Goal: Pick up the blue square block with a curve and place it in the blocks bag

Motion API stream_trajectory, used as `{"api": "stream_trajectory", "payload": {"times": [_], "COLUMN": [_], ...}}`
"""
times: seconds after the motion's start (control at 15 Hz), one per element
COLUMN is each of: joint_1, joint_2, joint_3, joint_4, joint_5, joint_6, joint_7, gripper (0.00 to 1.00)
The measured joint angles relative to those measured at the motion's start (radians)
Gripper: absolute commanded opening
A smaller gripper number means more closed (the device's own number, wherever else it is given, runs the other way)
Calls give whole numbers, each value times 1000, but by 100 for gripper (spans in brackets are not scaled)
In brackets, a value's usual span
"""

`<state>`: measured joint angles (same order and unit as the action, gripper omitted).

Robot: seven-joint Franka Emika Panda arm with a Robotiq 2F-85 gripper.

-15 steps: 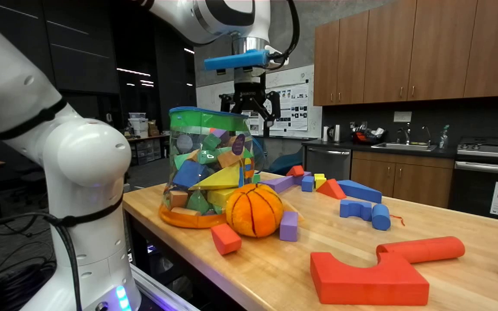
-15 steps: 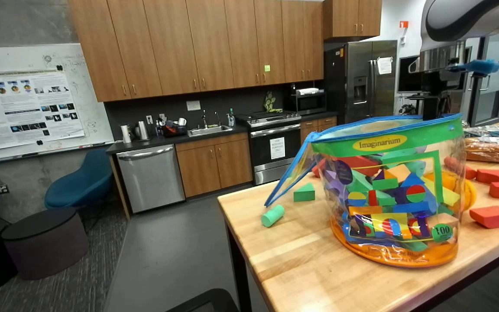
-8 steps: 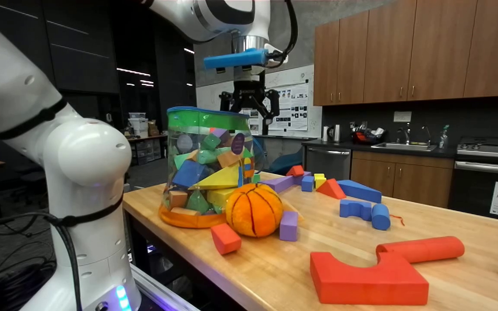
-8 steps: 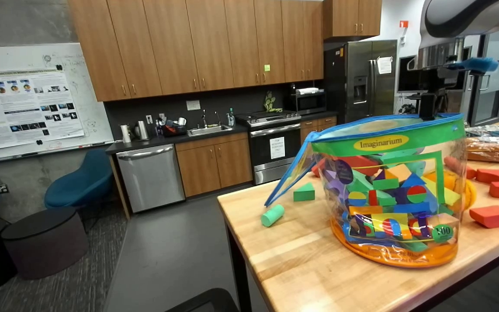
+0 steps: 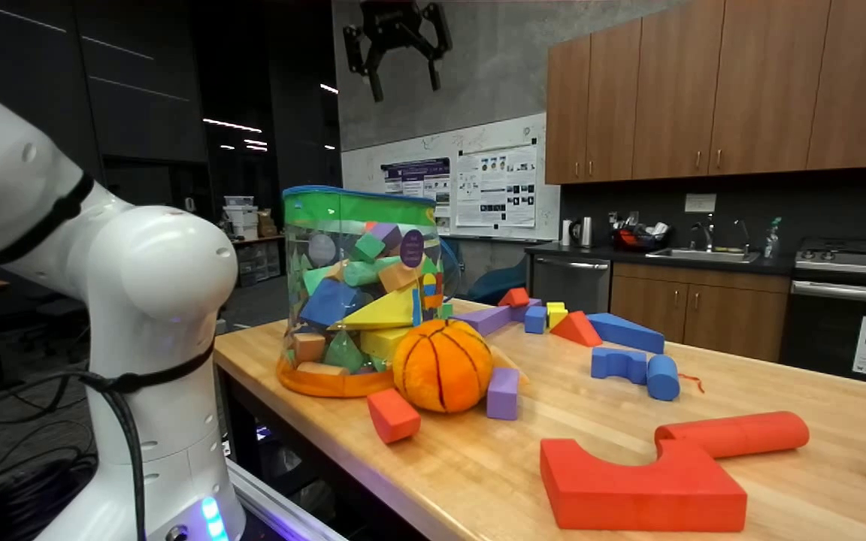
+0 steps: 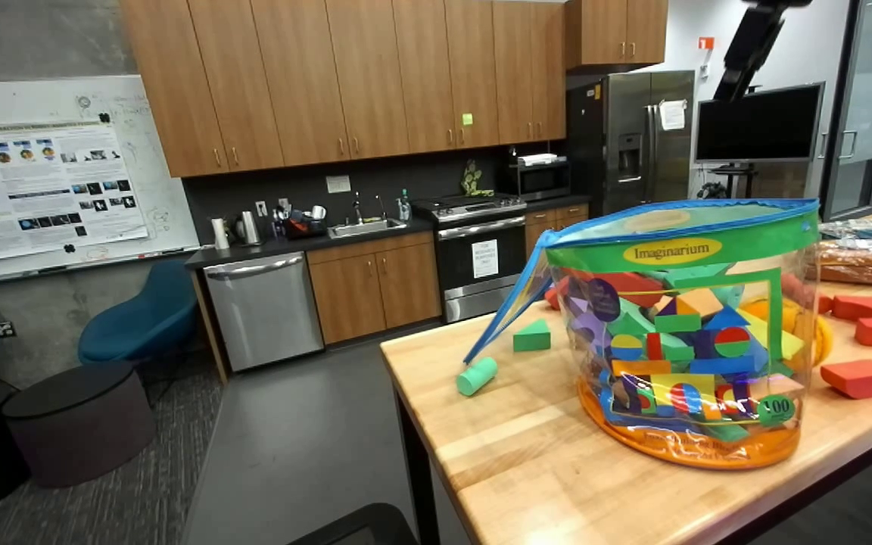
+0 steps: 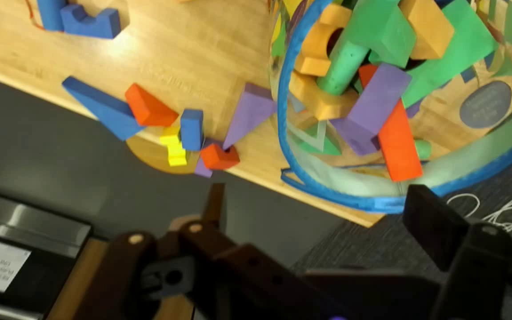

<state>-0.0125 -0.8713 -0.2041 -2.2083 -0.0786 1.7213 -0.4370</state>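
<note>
End effector [image 5: 406, 92] high, fingers [image 7: 434, 226] spread.
Sighted near the top edge in an exterior view: black end effector directed downward at a slight tilt, its two fingers well apart with a gap between the tips. In an exterior view, one dark finger section [image 6: 745, 64] slants, its upper end cut off by the frame. Wrist view: both fingers stand apart, blurred. White arm [image 5: 16, 165] slants up out of frame above the round shoulder joint [image 5: 158, 263]; upright base [image 5: 185, 473] carries a lit blue lamp [image 5: 213, 518].
</note>
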Motion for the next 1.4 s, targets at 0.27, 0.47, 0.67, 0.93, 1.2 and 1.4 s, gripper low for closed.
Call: {"api": "stream_trajectory", "payload": {"times": [0.27, 0.47, 0.67, 0.93, 1.2, 1.4], "joint_1": [4, -22, -53, -65, -88, -118], "joint_2": [-30, -24, -1, 55, 169, 296], "joint_3": [-10, -60, -145, -286, -454, -568], "joint_4": [100, 101, 88, 53, -23, -56], "joint_5": [-47, -87, -90, -89, -98, -99], "joint_6": [10, 101, 177, 236, 274, 287], "joint_7": [4, 45, 58, 43, -26, -68], "gripper": [100, 100, 100, 100, 100, 100]}}
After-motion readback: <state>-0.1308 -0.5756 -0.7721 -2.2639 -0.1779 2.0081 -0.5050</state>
